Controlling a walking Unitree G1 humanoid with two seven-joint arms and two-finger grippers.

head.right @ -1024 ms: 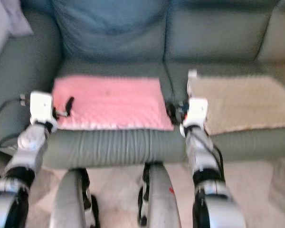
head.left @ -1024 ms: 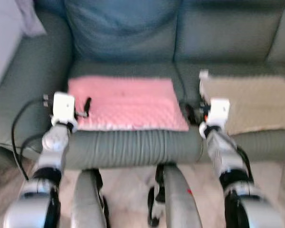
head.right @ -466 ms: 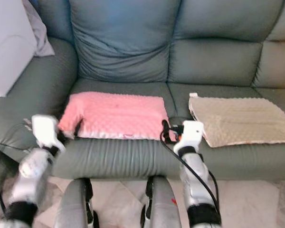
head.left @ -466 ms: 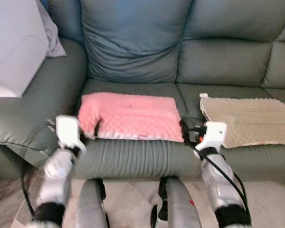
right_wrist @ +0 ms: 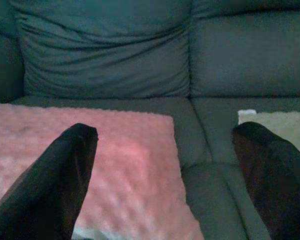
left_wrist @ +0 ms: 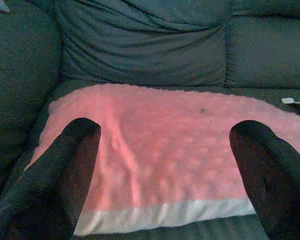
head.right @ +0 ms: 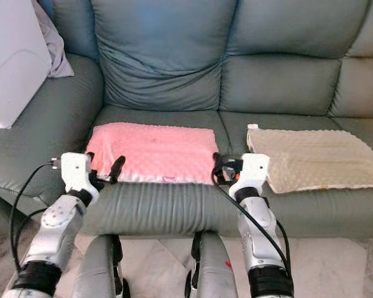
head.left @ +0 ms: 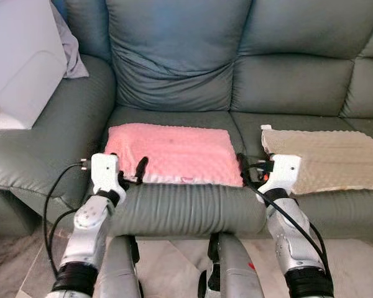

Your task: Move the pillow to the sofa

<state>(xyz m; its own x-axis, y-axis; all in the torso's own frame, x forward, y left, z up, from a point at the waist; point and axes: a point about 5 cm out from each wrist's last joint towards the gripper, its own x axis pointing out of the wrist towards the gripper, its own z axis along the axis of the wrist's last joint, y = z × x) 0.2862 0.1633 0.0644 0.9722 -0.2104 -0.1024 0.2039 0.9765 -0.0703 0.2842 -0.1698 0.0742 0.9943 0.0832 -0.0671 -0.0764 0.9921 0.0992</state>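
Pink pillow [head.left: 174,152] flat on sofa [head.left: 174,74] — long axis left-right

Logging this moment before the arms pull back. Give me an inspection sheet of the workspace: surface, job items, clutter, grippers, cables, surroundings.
Surface: grey-green sofa, seat cushions bearing two pillows; pale tiled floor in front.
Job's things: pink pillow lies flat on the left-hand seat cushion, its white edge toward the robot.
Clutter: beige pillow flat on the next cushion, apart from the pink one.
Grippers: left gripper open at the pink pillow's front left corner; right gripper open at its front right corner. Neither is closed on it.
Cables: black cables loop from both wrists down the forearms.
Surroundings: white object and pale cloth on the sofa's left armrest.
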